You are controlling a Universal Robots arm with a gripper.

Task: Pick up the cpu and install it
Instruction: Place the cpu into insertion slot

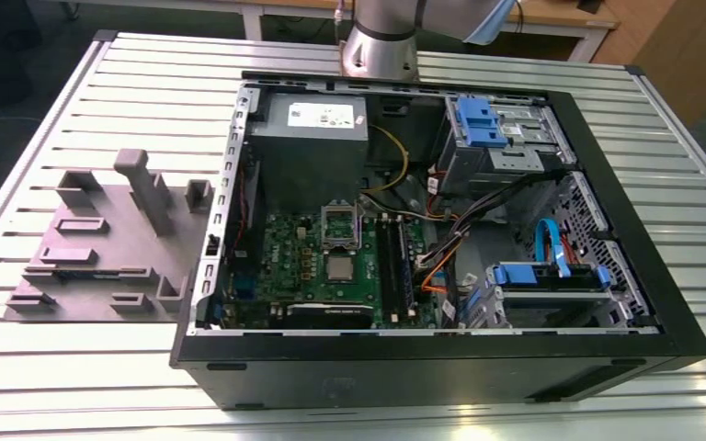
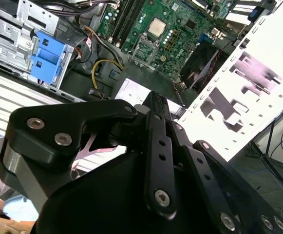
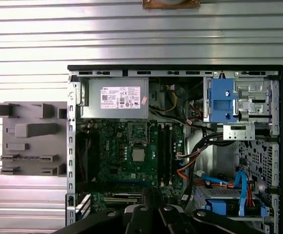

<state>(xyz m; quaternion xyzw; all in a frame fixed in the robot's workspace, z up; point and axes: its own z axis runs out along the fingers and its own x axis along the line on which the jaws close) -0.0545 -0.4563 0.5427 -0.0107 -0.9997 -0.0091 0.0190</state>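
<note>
The cpu [image 1: 339,267] is a small silvery square lying flat on the green motherboard [image 1: 291,266] inside the open computer case. In both wrist views it shows too, cpu [image 3: 139,155] and cpu [image 2: 156,28]. Just beside it, toward the power supply, is the dark socket frame [image 3: 138,132]. My gripper [image 3: 153,194] hangs high above the open case, well clear of the chip. In the second wrist view the gripper [image 2: 156,97] has its black fingers pressed together with nothing between them.
A grey power-supply box [image 1: 308,138], blue drive brackets [image 1: 485,119], and orange and blue cables [image 1: 550,243] crowd the case. A grey plastic fixture [image 1: 96,243] stands on the slatted metal table [image 1: 59,367] at the exterior view's left. The arm's base [image 1: 384,41] is behind the case.
</note>
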